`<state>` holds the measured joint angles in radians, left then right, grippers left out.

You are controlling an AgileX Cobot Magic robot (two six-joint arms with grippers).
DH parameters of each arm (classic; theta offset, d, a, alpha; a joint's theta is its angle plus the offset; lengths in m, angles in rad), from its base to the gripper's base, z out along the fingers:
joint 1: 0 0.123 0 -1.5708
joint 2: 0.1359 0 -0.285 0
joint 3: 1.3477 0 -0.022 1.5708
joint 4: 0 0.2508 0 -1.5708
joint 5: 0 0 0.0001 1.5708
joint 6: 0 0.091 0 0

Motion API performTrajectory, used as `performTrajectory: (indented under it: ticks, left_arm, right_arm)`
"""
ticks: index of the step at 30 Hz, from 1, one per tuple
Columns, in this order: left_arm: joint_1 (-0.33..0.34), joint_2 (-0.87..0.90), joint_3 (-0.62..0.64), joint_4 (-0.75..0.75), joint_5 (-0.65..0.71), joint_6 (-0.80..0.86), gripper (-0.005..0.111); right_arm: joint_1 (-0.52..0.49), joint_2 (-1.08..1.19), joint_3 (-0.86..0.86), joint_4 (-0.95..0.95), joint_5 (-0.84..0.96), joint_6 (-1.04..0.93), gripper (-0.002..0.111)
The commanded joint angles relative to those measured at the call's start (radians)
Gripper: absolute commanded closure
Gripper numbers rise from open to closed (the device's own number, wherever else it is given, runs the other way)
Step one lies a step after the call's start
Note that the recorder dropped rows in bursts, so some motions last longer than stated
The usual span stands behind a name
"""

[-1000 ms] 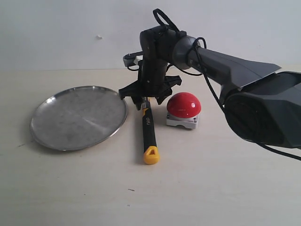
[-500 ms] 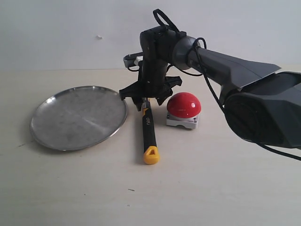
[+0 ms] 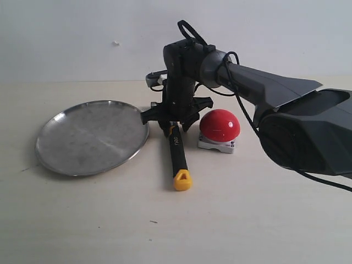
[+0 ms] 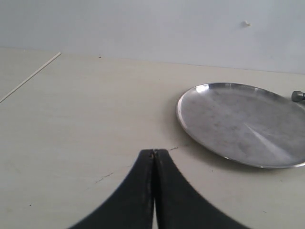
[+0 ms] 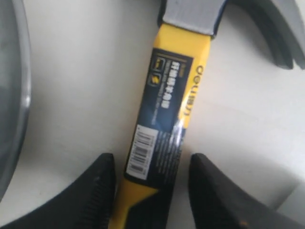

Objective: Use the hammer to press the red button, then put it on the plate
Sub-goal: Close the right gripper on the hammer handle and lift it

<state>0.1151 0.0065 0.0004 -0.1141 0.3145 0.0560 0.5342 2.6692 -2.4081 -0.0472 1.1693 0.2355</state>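
The hammer (image 3: pixel 177 154) lies flat on the table between the plate (image 3: pixel 91 137) and the red button (image 3: pixel 219 124), its yellow looped end toward the front. My right gripper (image 3: pixel 172 125) is down over the upper handle, just below the head. In the right wrist view its open jaws straddle the black-and-yellow handle (image 5: pixel 167 109), with a narrow gap on each side. The steel head (image 5: pixel 190 14) shows past the label. My left gripper (image 4: pixel 153 151) is shut on nothing, hovering over bare table short of the plate (image 4: pixel 243 124).
The plate's rim (image 5: pixel 19 95) runs close beside the hammer on one side, and the button's grey base (image 3: pixel 215 144) sits close on the other. A pale wall stands behind the table.
The right gripper's jaws have narrowed around the hammer handle. The hammer's yellow end has shifted slightly to the right. The left gripper stays shut.
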Motion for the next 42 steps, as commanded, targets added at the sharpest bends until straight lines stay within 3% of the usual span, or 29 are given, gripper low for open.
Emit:
performTrajectory:
  ticks: [1, 6, 16, 42]
  left_arm:
    - [0.001, -0.007, 0.000, -0.006, -0.002, 0.001, 0.107]
    - [0.001, -0.007, 0.000, -0.006, -0.002, 0.001, 0.107]
    - [0.001, -0.007, 0.000, -0.006, -0.002, 0.001, 0.107]
    - [0.001, -0.007, 0.000, -0.006, -0.002, 0.001, 0.107]
  right_arm:
    - [-0.001, 0.009, -0.006, -0.011, -0.012, 0.003, 0.079]
    - [-0.001, 0.007, -0.006, -0.011, -0.014, 0.005, 0.108]
    - [-0.001, -0.003, -0.006, -0.099, -0.029, 0.107, 0.108]
    - [-0.001, -0.184, -0.006, -0.219, -0.077, 0.107, 0.108]
